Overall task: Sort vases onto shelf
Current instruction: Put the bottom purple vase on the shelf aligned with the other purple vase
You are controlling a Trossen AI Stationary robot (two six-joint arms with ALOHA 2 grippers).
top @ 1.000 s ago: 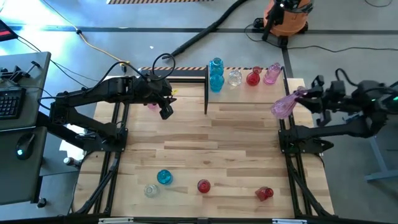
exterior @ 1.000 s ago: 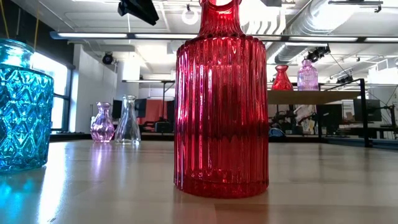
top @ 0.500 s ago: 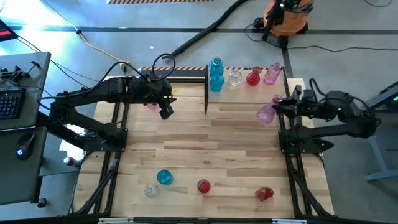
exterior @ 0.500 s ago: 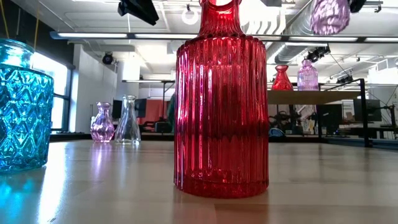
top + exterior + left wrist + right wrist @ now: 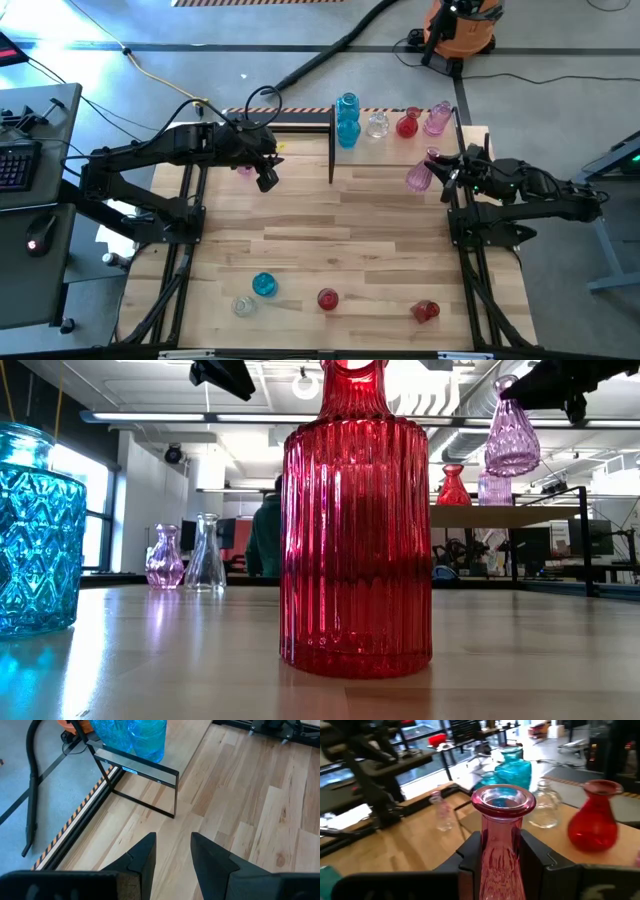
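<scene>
1. High view gives you the count: on the shelf (image 5: 395,112) at the table's (image 5: 340,230) far edge stand five vases: two blue vases (image 5: 347,120) stacked close, one clear vase (image 5: 376,124), one red vase (image 5: 406,125) and one pink vase (image 5: 437,118).
2. Along the near edge you have four more: a blue vase (image 5: 263,285), a clear one (image 5: 242,306), a ribbed red vase (image 5: 327,298) and another red vase (image 5: 425,311).
3. Your right gripper (image 5: 440,172) is clenched on the neck of a held pink vase (image 5: 419,176), lifted above the table just short of the shelf's right end.
4. Your left gripper (image 5: 264,176) hangs released and empty near the far left corner, beside a small pink vase (image 5: 245,170).
5. Low view shows you a person (image 5: 265,530) standing beyond the table.
</scene>
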